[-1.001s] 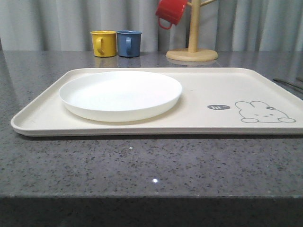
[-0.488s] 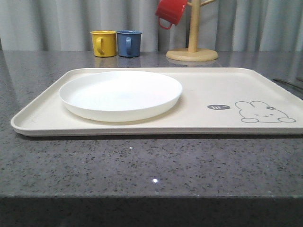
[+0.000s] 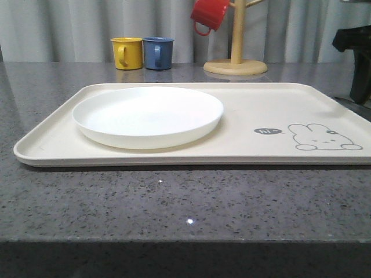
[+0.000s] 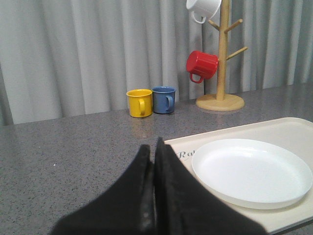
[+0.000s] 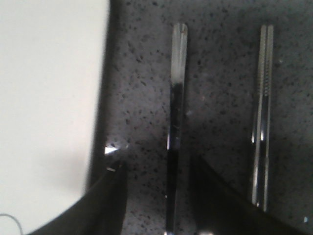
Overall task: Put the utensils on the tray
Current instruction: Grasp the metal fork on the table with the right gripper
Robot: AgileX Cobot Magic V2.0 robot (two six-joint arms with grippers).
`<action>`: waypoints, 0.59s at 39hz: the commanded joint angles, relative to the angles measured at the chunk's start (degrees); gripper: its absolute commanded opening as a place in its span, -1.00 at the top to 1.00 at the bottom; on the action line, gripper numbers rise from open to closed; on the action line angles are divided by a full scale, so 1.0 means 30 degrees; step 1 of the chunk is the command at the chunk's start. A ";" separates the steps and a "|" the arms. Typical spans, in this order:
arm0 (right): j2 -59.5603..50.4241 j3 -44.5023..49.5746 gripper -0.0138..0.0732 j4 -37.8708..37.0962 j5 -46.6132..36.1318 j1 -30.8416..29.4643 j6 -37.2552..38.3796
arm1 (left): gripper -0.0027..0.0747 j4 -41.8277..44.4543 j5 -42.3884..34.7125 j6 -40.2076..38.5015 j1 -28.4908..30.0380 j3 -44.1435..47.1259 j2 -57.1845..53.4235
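Observation:
A round white plate [image 3: 148,116] lies on the left half of the cream tray [image 3: 266,110], which carries a grey rabbit drawing. In the right wrist view my right gripper [image 5: 156,165] is open above the grey counter beside the tray's edge [image 5: 49,98]. A shiny silver utensil handle [image 5: 176,112] lies between its fingers; whether it is the fork or the spoon is hidden. A pair of flat chopsticks [image 5: 261,112] lies further out. My right arm [image 3: 359,58] shows dark at the tray's right end. My left gripper [image 4: 152,152] is shut and empty, near the tray's corner [image 4: 183,154] and the plate [image 4: 252,171].
A yellow mug [image 3: 127,52] and a blue mug [image 3: 157,52] stand at the back of the counter. To their right, a wooden mug tree [image 3: 235,61] holds a red mug [image 3: 210,14]. Grey curtains close off the back.
My right arm has come into the front view at the right edge, beyond the tray's right end. The plate and tray have not moved.

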 commanded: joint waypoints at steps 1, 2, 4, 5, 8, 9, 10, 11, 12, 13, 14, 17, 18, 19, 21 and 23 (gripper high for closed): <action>-0.0245 -0.0649 -0.07 -0.0364 0.0022 -0.0038 -0.0145 | 0.98 -0.0265 -0.1522 -0.0139 0.0070 -0.0487 -0.0390; -0.0172 -0.0649 -0.07 -0.0383 0.0123 -0.0038 -0.0145 | 0.98 -0.0265 -0.1522 -0.0139 0.0070 -0.0487 -0.0390; 0.0018 -0.0649 -0.07 -0.0383 0.0263 -0.0038 -0.0145 | 0.98 -0.0265 -0.1522 -0.0139 0.0070 -0.0487 -0.0390; 0.0091 -0.0649 -0.07 -0.0390 0.0350 -0.0038 -0.0145 | 0.98 -0.0265 -0.1522 -0.0139 0.0070 -0.0487 -0.0390; 0.0110 -0.0649 -0.02 -0.0390 0.0404 -0.0038 -0.0145 | 0.98 -0.0265 -0.1522 -0.0139 0.0070 -0.0487 -0.0390; 0.0110 -0.0668 0.06 -0.0390 0.0441 -0.0038 -0.0145 | 0.98 -0.0265 -0.1522 -0.0139 0.0070 -0.0487 -0.0390; 0.0110 -0.0692 0.12 -0.0390 0.0464 -0.0038 -0.0145 | 0.98 -0.0265 -0.1522 -0.0139 0.0070 -0.0487 -0.0390; 0.0110 -0.0771 0.18 -0.0390 0.0534 -0.0038 -0.0145 | 0.98 -0.0265 -0.1522 -0.0139 0.0070 -0.0487 -0.0390; 0.0110 -0.0871 0.28 -0.0390 0.0648 -0.0038 -0.0145 | 0.98 -0.0265 -0.1522 -0.0139 0.0070 -0.0487 -0.0390; 0.0110 -0.0942 0.35 -0.0390 0.0715 -0.0038 -0.0145 | 0.98 -0.0265 -0.1522 -0.0139 0.0070 -0.0487 -0.0390; 0.0110 -0.1055 0.45 -0.0390 0.0806 -0.0038 -0.0145 | 0.98 -0.0265 -0.1522 -0.0139 0.0070 -0.0487 -0.0390; 0.0110 -0.1387 0.65 -0.0390 0.0912 -0.0038 -0.0145 | 0.98 -0.0265 -0.1522 -0.0139 0.0070 -0.0487 -0.0390; 0.0110 -0.1514 0.70 -0.0390 0.0933 -0.0038 -0.0145 | 0.98 -0.0265 -0.1522 -0.0139 0.0070 -0.0487 -0.0390; 0.0110 -0.1622 0.75 -0.0390 0.0998 -0.0038 -0.0145 | 0.98 -0.0265 -0.1522 -0.0139 0.0070 -0.0487 -0.0390; 0.0110 -0.1818 0.82 -0.0390 0.1107 -0.0038 -0.0145 | 0.98 -0.0265 -0.1522 -0.0139 0.0070 -0.0487 -0.0390; 0.0110 -0.2024 0.85 -0.0390 0.1248 -0.0038 -0.0145 | 0.98 -0.0265 -0.1522 -0.0139 0.0070 -0.0487 -0.0390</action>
